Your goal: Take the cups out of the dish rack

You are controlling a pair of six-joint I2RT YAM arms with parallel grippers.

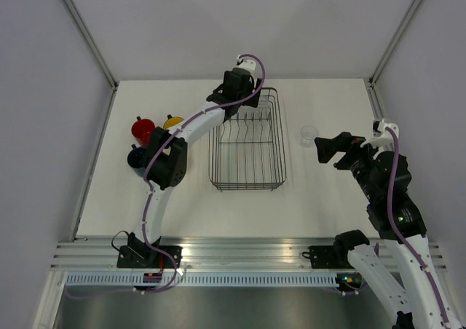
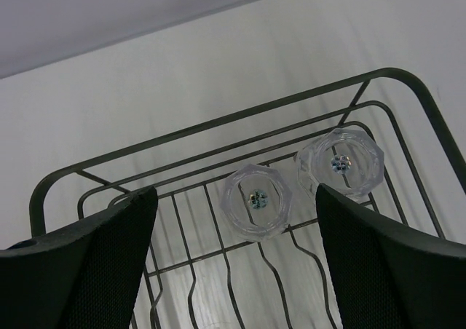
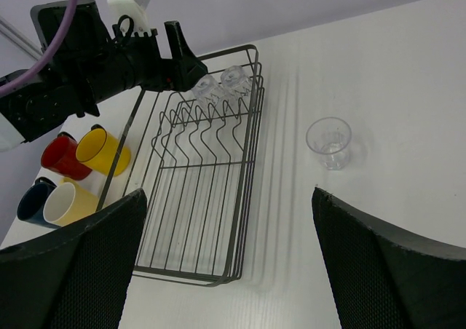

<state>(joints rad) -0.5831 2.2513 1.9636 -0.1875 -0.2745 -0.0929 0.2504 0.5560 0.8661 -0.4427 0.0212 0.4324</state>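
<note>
Cups are mostly out of the dish rack [image 1: 247,187] going by the overhead view: a red mug [image 1: 143,129], a yellow mug [image 1: 173,123] and a blue mug [image 1: 136,156] bunch together on the table [image 1: 328,198] left of the rack, partly tucked under the left arm. A lone glass [image 1: 309,134] stands off to the rack's right. The left gripper [image 1: 244,97] hangs over the rack's far end. The right gripper [image 1: 325,148] sits just beside the lone glass, though I can't tell from up here if they touch. The overhead view doesn't show what's under that left gripper, since the arm blocks it. The left wrist camera sorts that out. Two glasses sit in the rack's far end, an inner glass [image 2: 256,201] and a corner glass [image 2: 340,161] side by side. The left fingers [image 2: 95,263] are spread wide on either side of the frame with nothing pinched between them, so that gripper is released. Can't tell from here how far above the glasses it is. The right wrist camera looks across the whole table and adds a fourth mug the overhead view hides: a cream mug [image 3: 65,201] right next to the blue one, with red and yellow just behind. It also shows the lone glass standing upright and well apart from the right fingers [image 3: 80,263], which are spread wide and holding nothing. The two rack glasses show up here too, right under the left gripper.
</note>
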